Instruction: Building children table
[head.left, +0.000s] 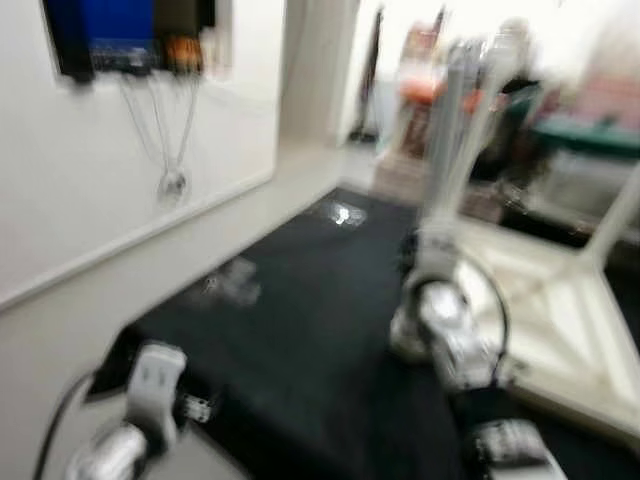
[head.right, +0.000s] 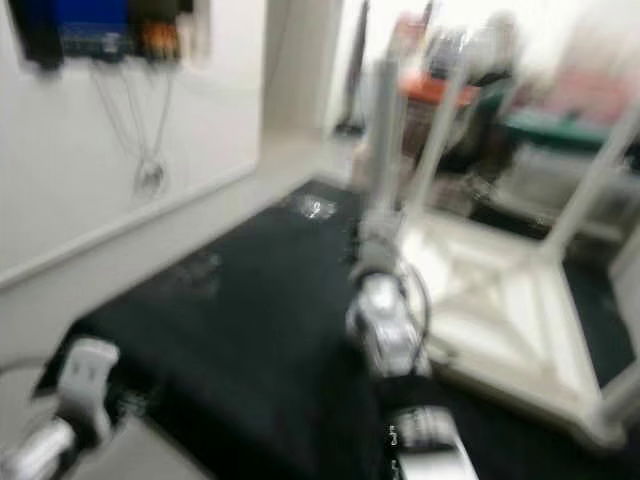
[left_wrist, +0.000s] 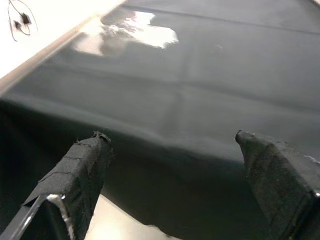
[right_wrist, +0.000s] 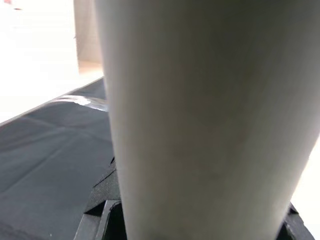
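Observation:
A white children's table lies upside down on a black mat, and three fitted legs point up. My right gripper is shut on another white table leg and holds it upright at the table's near corner. Close up, that leg stands between the black fingers. My left gripper hangs open and low over the mat's near left edge, with nothing between its fingers. The head views are blurred.
A white wall with a blue box and dangling cables runs along the left. Blurred furniture and clutter stand beyond the table at the back. Pale floor shows past the mat's edge.

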